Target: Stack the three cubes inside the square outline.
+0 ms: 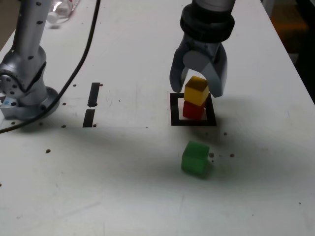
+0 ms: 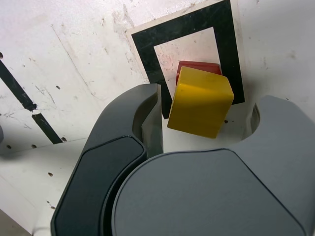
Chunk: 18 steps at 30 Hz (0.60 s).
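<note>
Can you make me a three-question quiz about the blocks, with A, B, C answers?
1. Where is the yellow cube?
A. on the red cube
B. beside the black strips
C. on the green cube

2. How many cubes sit inside the square outline?
A. none
B. two
C. three

3. What are the fingers of the gripper doing?
A. squeezing the green cube
B. pressed flat on the table
C. standing apart on either side of the yellow cube

Answers: 1 A, yellow rests on red. 2 B, the green cube lies outside on the table. 3 C, the wrist view shows gaps beside the yellow cube.
</note>
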### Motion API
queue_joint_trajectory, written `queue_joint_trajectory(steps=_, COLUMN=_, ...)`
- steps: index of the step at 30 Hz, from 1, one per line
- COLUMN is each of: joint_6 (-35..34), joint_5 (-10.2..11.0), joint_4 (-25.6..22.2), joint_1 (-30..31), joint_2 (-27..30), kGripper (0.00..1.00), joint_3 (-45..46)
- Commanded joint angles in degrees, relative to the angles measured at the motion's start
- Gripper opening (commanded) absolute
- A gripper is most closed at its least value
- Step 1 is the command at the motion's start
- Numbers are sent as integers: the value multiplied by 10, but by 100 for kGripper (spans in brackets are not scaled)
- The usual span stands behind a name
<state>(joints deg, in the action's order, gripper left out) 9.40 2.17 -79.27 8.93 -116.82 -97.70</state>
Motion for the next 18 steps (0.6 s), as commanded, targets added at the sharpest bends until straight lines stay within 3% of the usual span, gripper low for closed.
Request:
queue_joint_trajectory(steps=1, joint_6=2, joint_5=4, joint_4=2, joint_1=-1, joint_2=19, kGripper=72, joint_3=4)
queue_joint_trajectory(steps=15, joint_6=-19, joint_5=2, joint_4=15, joint_1=50, joint_2=111, kGripper=82, joint_3=48)
queue_joint_trajectory(steps=18, joint_6=-52, joint_5=-6, joint_4=37, joint_1=94, joint_2=126, kGripper=90, joint_3=64)
